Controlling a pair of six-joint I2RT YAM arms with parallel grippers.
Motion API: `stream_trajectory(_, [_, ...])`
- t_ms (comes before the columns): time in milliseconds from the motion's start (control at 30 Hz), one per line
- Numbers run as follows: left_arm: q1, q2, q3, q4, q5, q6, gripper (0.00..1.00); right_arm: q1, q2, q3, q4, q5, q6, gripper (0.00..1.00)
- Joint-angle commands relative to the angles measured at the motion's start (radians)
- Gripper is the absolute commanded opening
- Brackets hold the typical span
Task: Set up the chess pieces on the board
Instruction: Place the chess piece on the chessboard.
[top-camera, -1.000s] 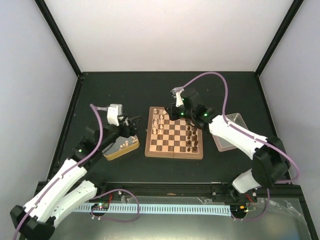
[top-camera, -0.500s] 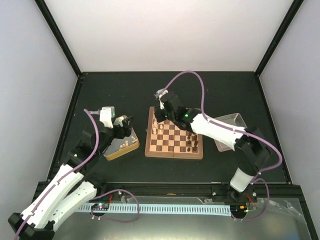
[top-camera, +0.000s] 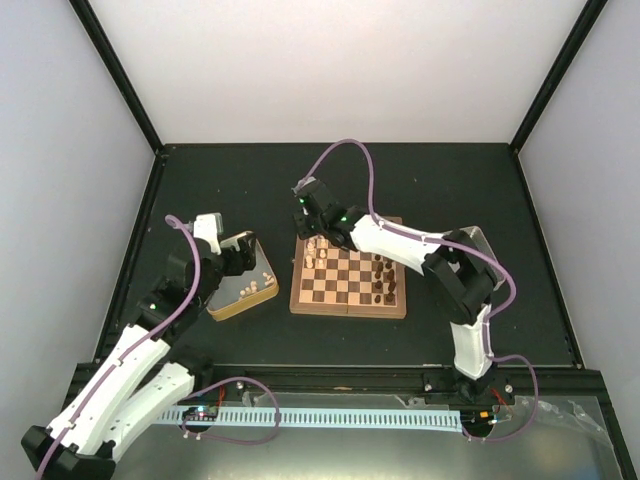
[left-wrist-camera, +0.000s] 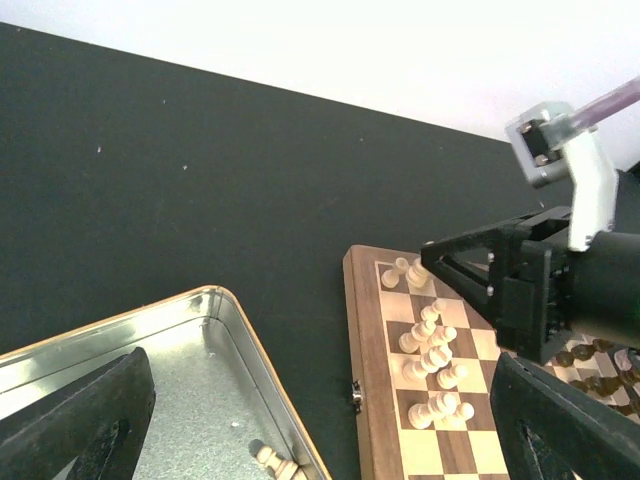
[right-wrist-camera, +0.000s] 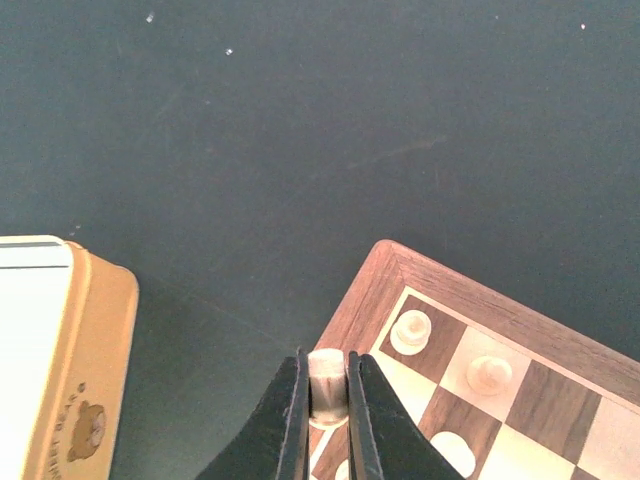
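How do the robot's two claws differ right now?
The left gripper stands wide open and empty; the right gripper is shut on a pale chess piece. The left gripper hangs over the gold tin, while the right gripper is over a corner of the board. Both are black.

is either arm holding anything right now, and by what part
The right fingers pinch a pale chess piece by its sides, just below its top, at a corner of the board. The left fingers stand open above the tin, holding nothing.
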Motion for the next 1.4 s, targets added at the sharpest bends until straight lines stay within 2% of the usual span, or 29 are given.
stream_trajectory(0, [0.008,-0.016,0.030,-0.019,-0.032,-0.020,0.94,-0.003,0.064,0.056,-0.023,0.045,0.011,0.01])
stream_trajectory(900, [0.008,-0.013,0.027,-0.021,-0.058,-0.022,0.95,-0.028,0.164,0.082,-0.093,0.056,0.034,0.02])
stream_trajectory(1367, [0.008,-0.022,0.021,-0.023,-0.060,-0.021,0.96,-0.030,0.177,0.093,-0.108,0.049,0.037,0.13])
